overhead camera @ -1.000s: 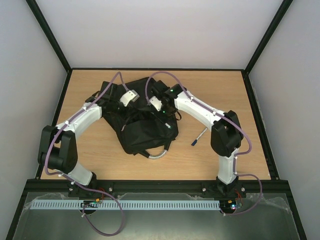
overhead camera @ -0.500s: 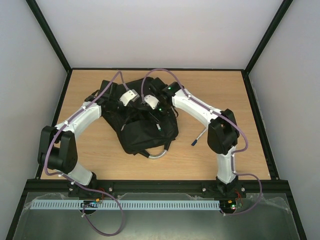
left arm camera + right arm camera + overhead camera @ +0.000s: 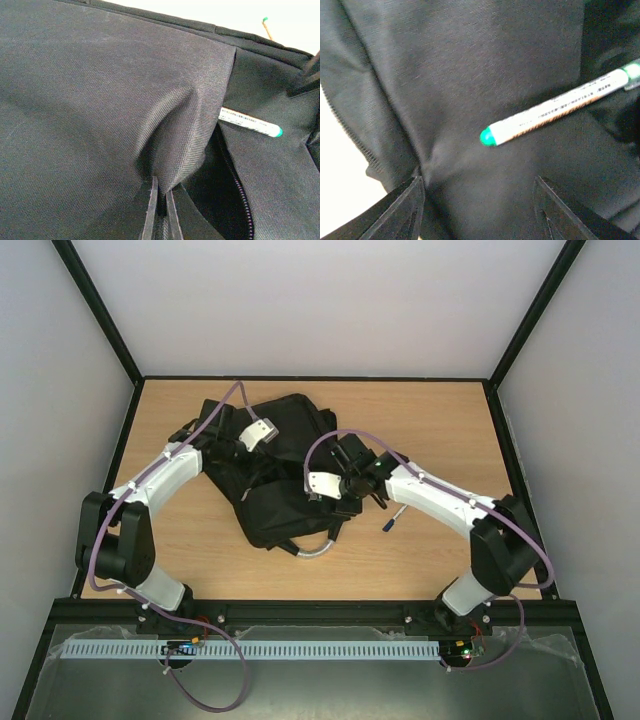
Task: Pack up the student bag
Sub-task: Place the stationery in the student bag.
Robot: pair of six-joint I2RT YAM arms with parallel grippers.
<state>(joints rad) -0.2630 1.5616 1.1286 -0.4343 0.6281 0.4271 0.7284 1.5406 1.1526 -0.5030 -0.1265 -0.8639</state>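
The student bag point(image 3: 285, 475), a black backpack, lies in the middle of the table with its grey top handle point(image 3: 316, 548) towards the arms. My left gripper point(image 3: 258, 440) is shut on a raised fold of the bag's fabric point(image 3: 185, 135), beside an open zip pocket point(image 3: 220, 185). A white pen with a green cap point(image 3: 250, 123) pokes out at that opening. In the right wrist view the same pen point(image 3: 555, 110) rests on the black fabric. My right gripper point(image 3: 480, 210) hovers just beside it, open, with nothing between its fingers point(image 3: 400, 210).
A second pen with a blue cap point(image 3: 393, 517) lies on the wooden table right of the bag, under my right arm. Black frame rails run along the table's edges. The bag's shoulder straps point(image 3: 200, 430) trail to the back left.
My right gripper has opened and let go of the green-capped pen at the bag. The right arm has drawn back towards the near right. The left gripper has kept its hold.
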